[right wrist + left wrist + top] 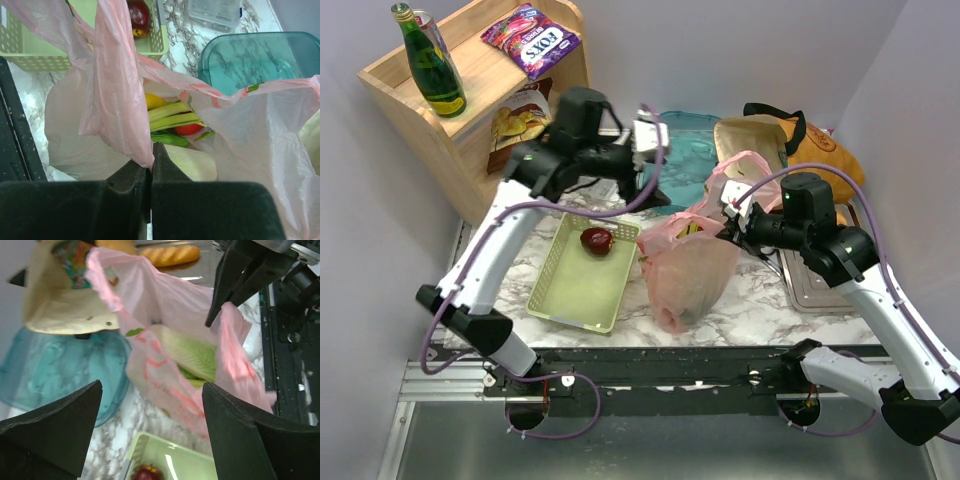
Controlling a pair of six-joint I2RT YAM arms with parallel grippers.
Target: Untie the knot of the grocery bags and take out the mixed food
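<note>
1. The pink plastic bag (688, 272) stands on the marble table (770, 310), in the middle in front of both arms. The green basket (570, 290) is just beside it on the left.
2. The right gripper (151, 155) is clenched on a strip of the bag's upper edge and lifts it. I judge that it does this so the thin bag stays upright and its mouth stays wide.
3. The left gripper (150, 387) hangs above the mouth, its jaws wide apart and with nothing between them. It seems ready to reach inside.
4. I see no tied knot. The top of the bag lies loose and open, so the untying seems done.
5. The food is inside the bag, not yet taken out: a pale-green leafy vegetable (192, 352), a yellow piece (154, 101) and a red fruit (189, 129).
6. The basket holds one dark red fruit (597, 240) and has free room. It is probably the place for the food.
7. The plastic is thin, so a finger going in could catch it and pull the bag over.
</note>
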